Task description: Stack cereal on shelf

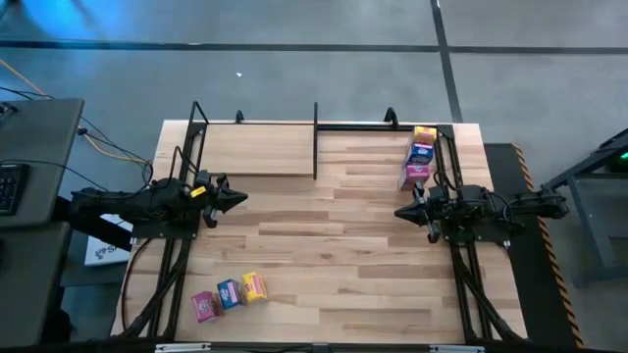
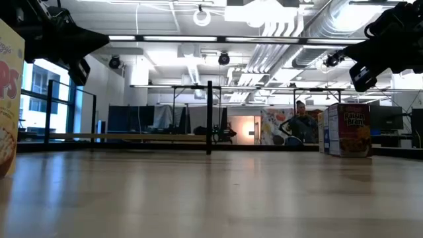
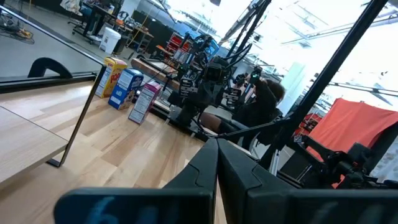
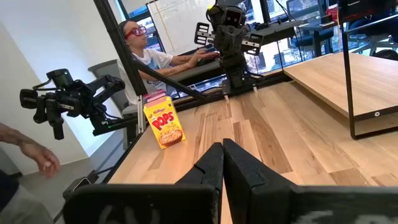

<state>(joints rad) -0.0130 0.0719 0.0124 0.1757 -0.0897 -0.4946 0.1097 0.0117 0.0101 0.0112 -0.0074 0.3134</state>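
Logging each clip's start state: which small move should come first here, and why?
Probably the right gripper should open and swing toward the three boxes just beside it. Its fingers are shut, it holds nothing, and the shelf carries no cereal yet.

The striped-plank wooden desk (image 1: 324, 245) carries a pale shelf (image 1: 255, 149) board at its far left part, framed by thin black rods and upright posts. Near the desk's front left edge three small cereal boxes (image 1: 229, 293), pink, blue and yellow, lie in a row. Three more cereal boxes (image 1: 420, 157), yellow, blue and pink, stand lined up at the far right corner.
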